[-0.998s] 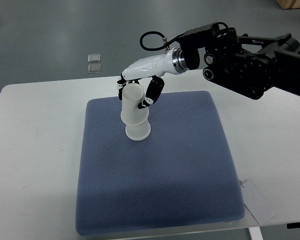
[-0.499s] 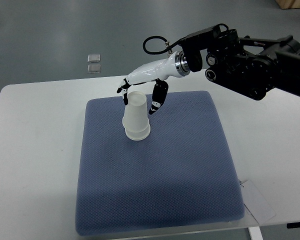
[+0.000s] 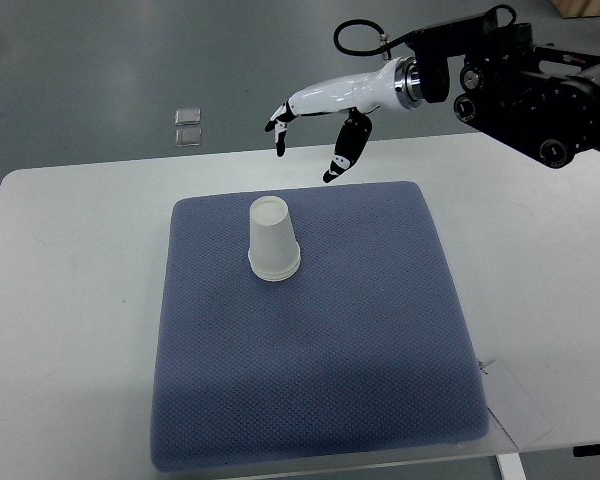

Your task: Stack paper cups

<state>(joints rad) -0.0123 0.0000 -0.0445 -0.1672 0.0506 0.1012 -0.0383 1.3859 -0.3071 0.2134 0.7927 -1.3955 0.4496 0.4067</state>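
1. Cups first: a white paper cup stack (image 3: 273,243) stands upside down, wide rim down, on the blue-grey quilted foam mat (image 3: 310,400). A doubled rim at its base shows one cup sleeved over another; what lies inside is hidden.
2. From the mat's centre the stack sits toward 11 o'clock, nearer the far edge and left edge than the other two.
3. The right robot hand (image 3: 315,130), white with black fingertips, hangs in the air at about 1 o'clock from the stack, well apart from it, over the far edge of the mat. Its fingers are spread and hold nothing.
4. Its black arm comes in from the picture's upper right corner.
5. The mat covers the middle of the white counter (image 3: 70,300); bare strips of counter run along the left and right sides, and a narrow one along the far side.
6. The mat's near half is open.
7. A white paper sheet (image 3: 515,400) pokes out from under the mat's corner at 5 o'clock.
8. Two small clear square pieces (image 3: 188,126) lie on the grey floor (image 3: 100,70) beyond the counter, at about 11 o'clock.
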